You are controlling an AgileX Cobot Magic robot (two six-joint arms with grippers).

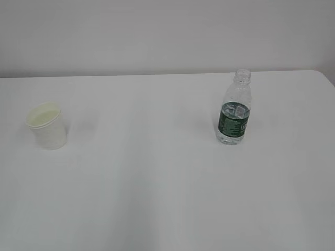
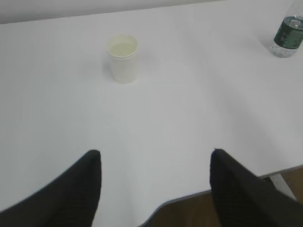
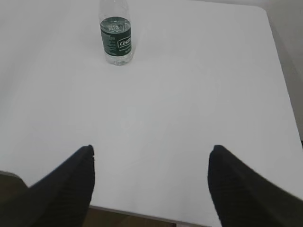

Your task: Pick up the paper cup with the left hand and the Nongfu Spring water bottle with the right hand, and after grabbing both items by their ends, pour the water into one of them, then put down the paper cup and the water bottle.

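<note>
Upright paper cup (image 2: 123, 58) on table (image 2: 189, 113), well beyond spread end effector (image 2: 155, 158).

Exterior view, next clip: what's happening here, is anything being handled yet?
Nothing is held yet. A small white paper cup stands on the left of the white table, and a capless clear plastic water bottle with a dark green label stands upright on the right. The left end effector and right end effector are open and well short of them.
</note>
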